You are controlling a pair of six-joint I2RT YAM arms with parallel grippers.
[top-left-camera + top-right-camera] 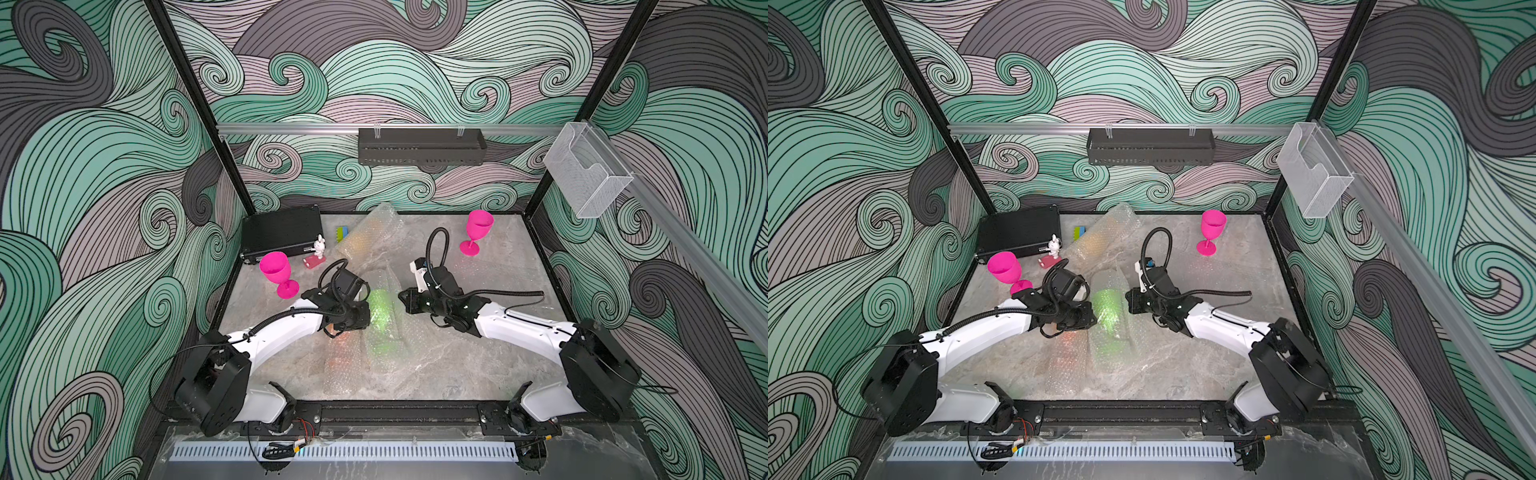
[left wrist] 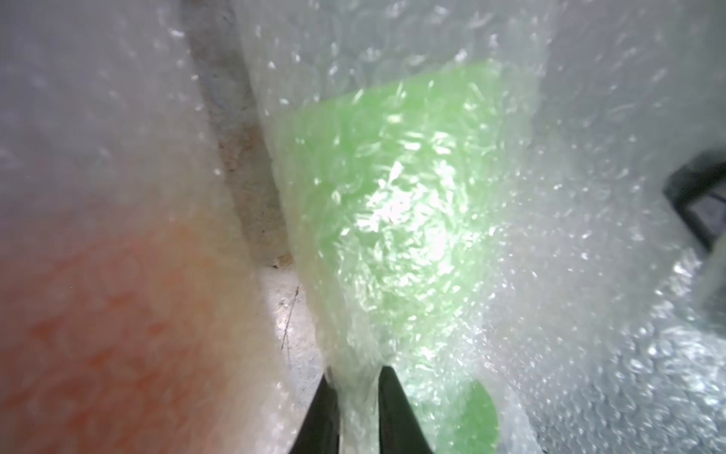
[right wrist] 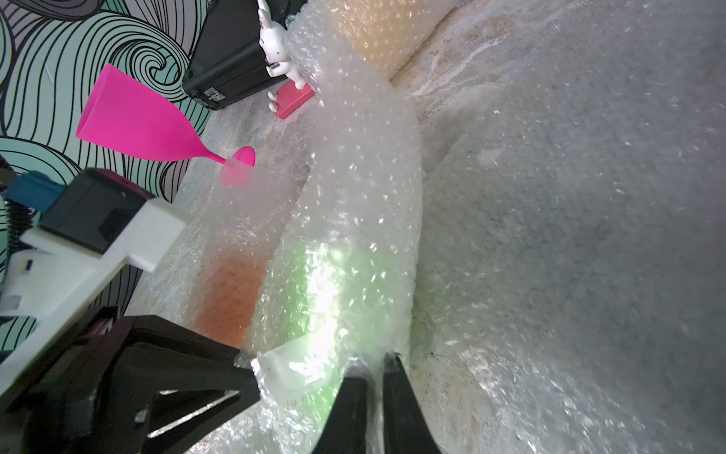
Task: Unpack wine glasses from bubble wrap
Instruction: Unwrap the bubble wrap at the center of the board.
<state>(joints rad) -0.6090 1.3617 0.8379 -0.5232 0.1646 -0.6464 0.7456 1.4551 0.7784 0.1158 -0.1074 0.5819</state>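
Observation:
A lime green wine glass (image 1: 380, 311) lies at the table's middle inside a bubble wrap (image 1: 390, 332) sleeve. My left gripper (image 2: 355, 377) is at its left side, opening around a fold of the wrap near the green cup (image 2: 393, 196) and foot (image 2: 471, 416). My right gripper (image 3: 375, 365) is at the sleeve's right side, shut on a fold of wrap beside the green glass (image 3: 310, 298). An orange wine glass (image 3: 231, 291) lies wrapped alongside. Two magenta wine glasses stand unwrapped, one at the left (image 1: 276, 270), one at the back right (image 1: 478, 228). Another wrapped bundle (image 1: 365, 237) lies at the back.
A black case (image 1: 282, 232) sits at the back left, with a white rabbit figurine (image 1: 318, 249) and a green-and-blue block (image 1: 343, 233) beside it. A black basket (image 1: 419, 145) and a clear holder (image 1: 586, 174) hang on the rails. A loose bubble sheet (image 3: 569, 236) covers the table's right part.

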